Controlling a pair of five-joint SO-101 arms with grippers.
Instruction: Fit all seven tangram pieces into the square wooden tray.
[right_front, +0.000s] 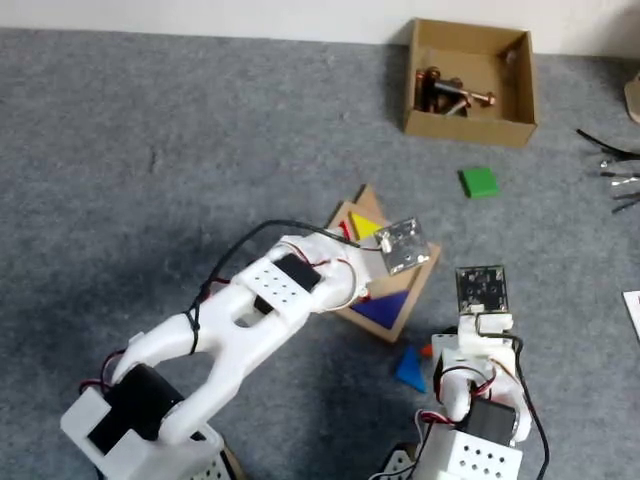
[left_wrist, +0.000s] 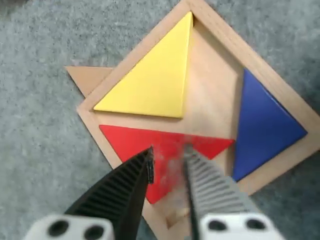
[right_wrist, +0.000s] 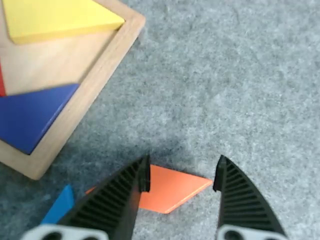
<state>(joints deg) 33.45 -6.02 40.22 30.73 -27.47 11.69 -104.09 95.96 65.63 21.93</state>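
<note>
The square wooden tray (right_front: 425, 275) lies mid-table with a yellow triangle (left_wrist: 150, 80), a red triangle (left_wrist: 135, 140) and a blue triangle (left_wrist: 262, 125) in it. My left gripper (left_wrist: 169, 160) hovers low over the red triangle's lower tip, its fingers a narrow gap apart and holding nothing. An orange piece (right_wrist: 170, 187) lies on the carpet just outside the tray's corner (right_wrist: 100, 80); my right gripper (right_wrist: 181, 172) stands open above it, one finger on each side. Beside the orange piece rests a small blue piece (right_front: 408, 368). A green square (right_front: 479, 181) sits on the carpet beyond the tray.
A tan triangle (left_wrist: 87, 80) pokes out from under the tray's far edge. At the back stands a cardboard box (right_front: 468, 120) holding metal parts. Black cables (right_front: 610, 165) lie at the right edge. Grey carpet stretches open to the left.
</note>
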